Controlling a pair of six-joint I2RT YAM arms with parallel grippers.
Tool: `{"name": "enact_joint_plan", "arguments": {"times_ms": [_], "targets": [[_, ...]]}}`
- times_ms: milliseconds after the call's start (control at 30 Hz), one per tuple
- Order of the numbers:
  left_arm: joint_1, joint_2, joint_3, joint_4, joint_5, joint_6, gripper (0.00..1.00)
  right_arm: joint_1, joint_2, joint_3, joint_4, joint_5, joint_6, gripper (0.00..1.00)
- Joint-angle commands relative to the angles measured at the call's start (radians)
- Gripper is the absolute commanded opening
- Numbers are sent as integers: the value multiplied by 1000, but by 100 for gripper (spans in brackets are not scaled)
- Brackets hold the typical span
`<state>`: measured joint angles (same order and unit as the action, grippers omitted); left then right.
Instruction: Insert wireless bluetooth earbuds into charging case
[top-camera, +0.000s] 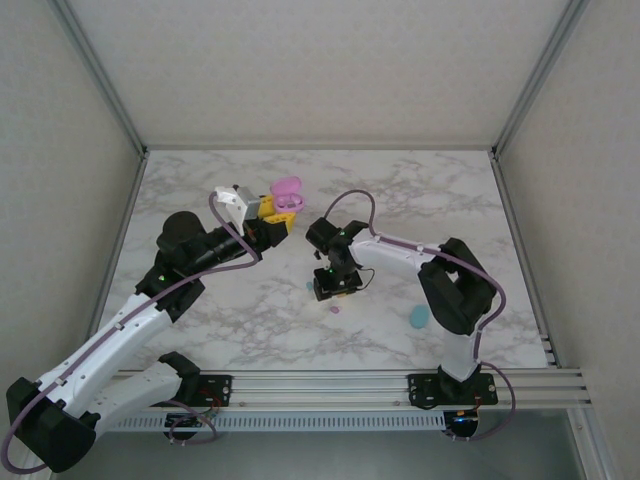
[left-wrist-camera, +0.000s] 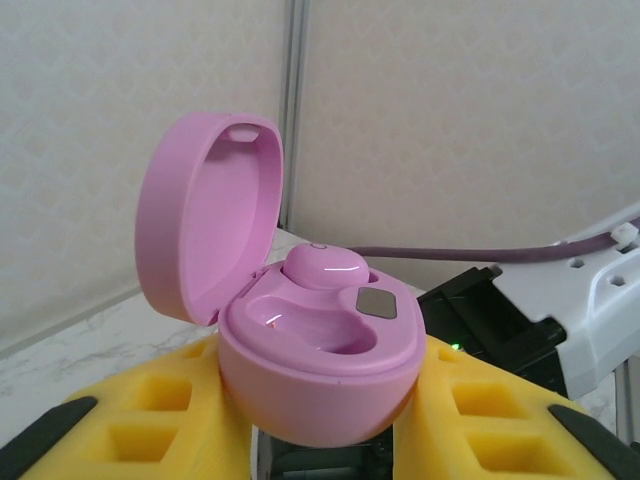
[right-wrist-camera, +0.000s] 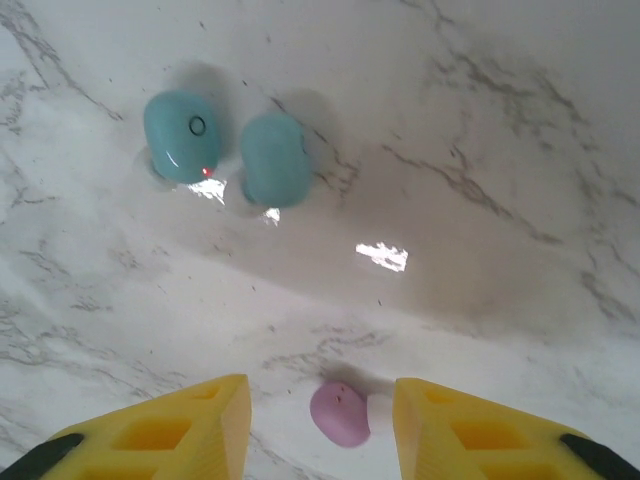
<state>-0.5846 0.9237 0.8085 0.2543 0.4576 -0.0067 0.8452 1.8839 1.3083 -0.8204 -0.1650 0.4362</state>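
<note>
A tiny pink plastic earbud lies bottom-centre between the right gripper's parted fingers, while the left wrist view adds the left gripper clamping an open pink oval case.

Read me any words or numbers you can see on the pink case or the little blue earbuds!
No words or numbers can be read anywhere.
The pink case: its grey patch is blank.
One teal earbud: just a tiny ring mark, no letters.
</note>
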Motion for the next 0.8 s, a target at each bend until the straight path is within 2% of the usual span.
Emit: {"name": "enact_joint_plan", "arguments": {"times_ms": [0, 467, 767], "targets": [[-12, -20, 14, 4, -19, 7, 35, 13, 46, 20, -16, -36, -70, 43], [-14, -19, 9, 3, -20, 10, 35, 15, 19, -51, -24, -61, -53, 43], [-15, -16, 9, 6, -22, 8, 35, 33, 20, -39, -54, -39, -51, 41]]}}
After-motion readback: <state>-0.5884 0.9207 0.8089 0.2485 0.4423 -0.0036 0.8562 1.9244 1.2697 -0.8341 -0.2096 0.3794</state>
